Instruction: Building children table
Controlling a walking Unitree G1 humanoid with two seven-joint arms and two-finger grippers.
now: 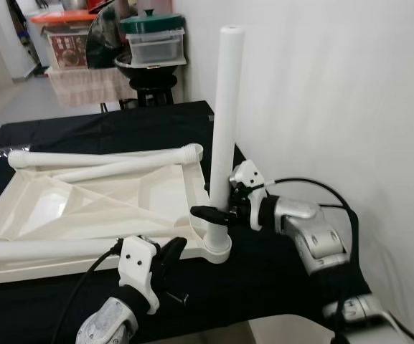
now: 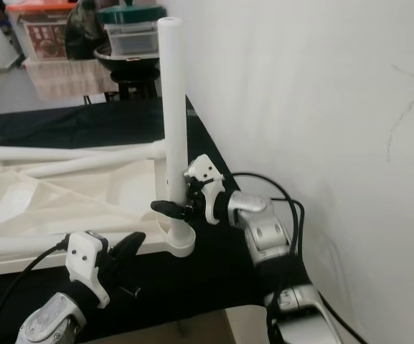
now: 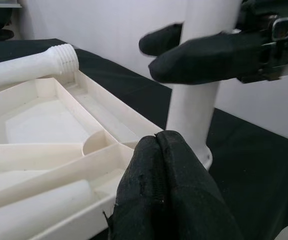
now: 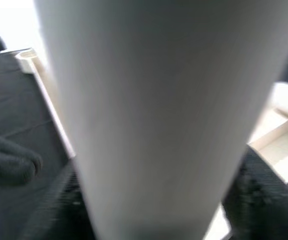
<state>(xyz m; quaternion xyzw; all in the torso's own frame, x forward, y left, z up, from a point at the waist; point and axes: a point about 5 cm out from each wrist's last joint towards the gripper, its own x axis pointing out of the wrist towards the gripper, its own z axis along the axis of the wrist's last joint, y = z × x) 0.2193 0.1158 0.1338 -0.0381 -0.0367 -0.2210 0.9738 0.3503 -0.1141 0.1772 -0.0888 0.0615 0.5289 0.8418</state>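
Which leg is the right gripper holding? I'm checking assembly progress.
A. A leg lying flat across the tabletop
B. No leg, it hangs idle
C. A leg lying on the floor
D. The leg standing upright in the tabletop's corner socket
D: the right gripper has its black fingers around the upright white leg, low on the shaft, just above the corner socket of the upturned tabletop.

Upright white plastic tube leg (image 2: pixel 173 107) in corner socket of upturned cream plastic tabletop (image 2: pixel 70 197), right gripper (image 2: pixel 169 208) clasping it, left gripper (image 2: pixel 129 247) nearby, fingers together, black cloth (image 2: pixel 185 276) beneath
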